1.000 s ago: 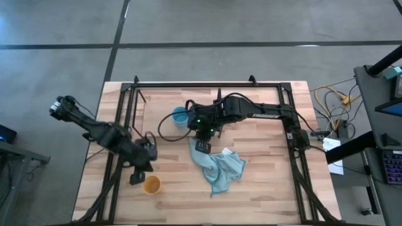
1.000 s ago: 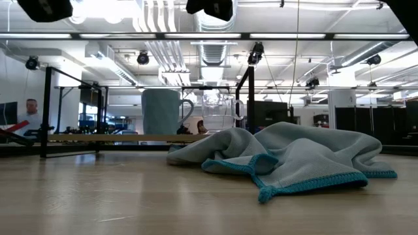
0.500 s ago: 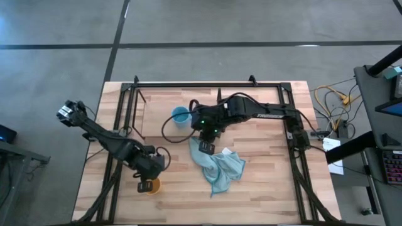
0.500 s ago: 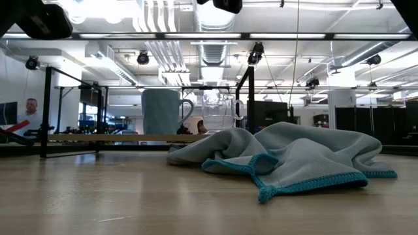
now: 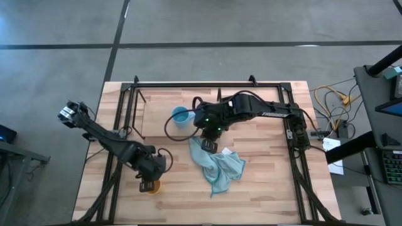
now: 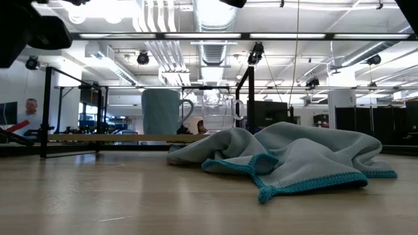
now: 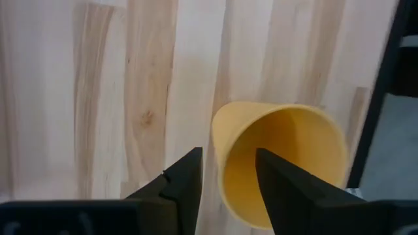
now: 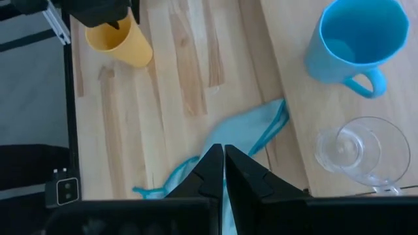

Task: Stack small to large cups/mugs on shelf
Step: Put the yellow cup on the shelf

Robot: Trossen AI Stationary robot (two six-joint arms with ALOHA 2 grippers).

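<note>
The mug [image 5: 180,117] and glass cup [image 8: 361,152] stand side by side on the shelf [image 5: 157,107], the cloth [image 5: 217,165] in front of them.

Pale matt wood grain is showing on the table [image 7: 98,98]; the yellow cup [image 7: 281,163] is looking like smooth plastic, the cloth [image 6: 294,160] soft, the glass cup [image 8: 356,153] glossy.

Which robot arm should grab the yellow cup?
The left one, probably. The left gripper is open with one finger above the yellow cup's opening and one off to the side of its wall. The right gripper is shut, over the blue cloth.
</note>
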